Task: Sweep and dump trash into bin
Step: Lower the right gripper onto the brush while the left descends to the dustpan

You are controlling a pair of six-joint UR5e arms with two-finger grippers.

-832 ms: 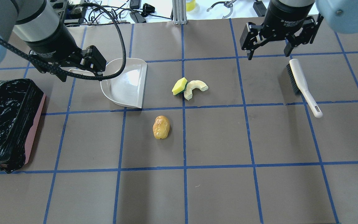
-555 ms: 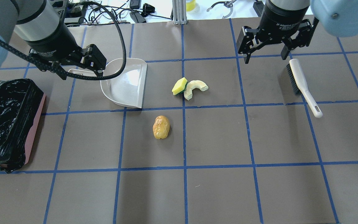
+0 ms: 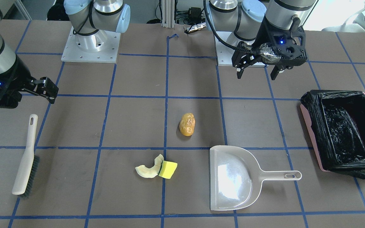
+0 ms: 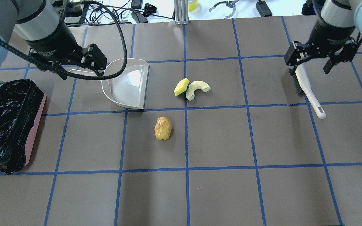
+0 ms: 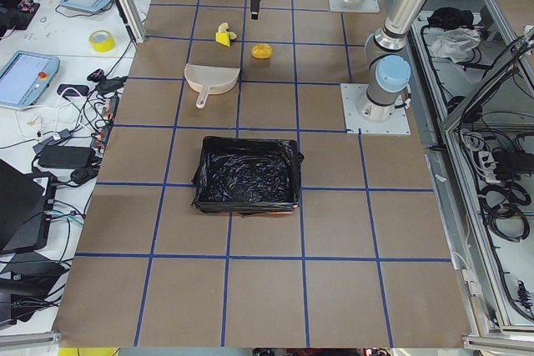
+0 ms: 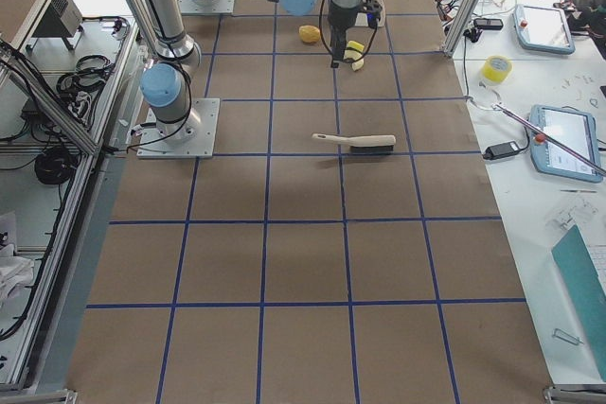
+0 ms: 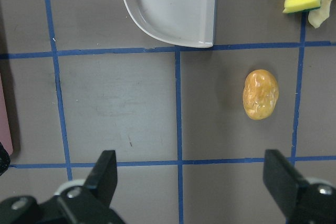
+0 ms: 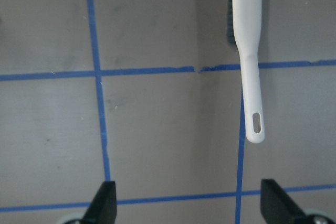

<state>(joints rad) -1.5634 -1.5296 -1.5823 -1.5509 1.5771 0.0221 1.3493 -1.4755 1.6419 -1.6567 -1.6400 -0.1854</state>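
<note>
Overhead exterior: left hand (image 4: 82, 76) partly hides dustpan handle (image 4: 75, 72).

Brown blue-gridded table (image 4: 218, 141), cluttered white benches (image 5: 58, 39) alongside

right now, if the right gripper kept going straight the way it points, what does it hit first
Probably the bare table mat: the right gripper points down, and its wrist view shows only mat and blue tape between its fingers. The brush lies just ahead, though depth is unclear.
</note>
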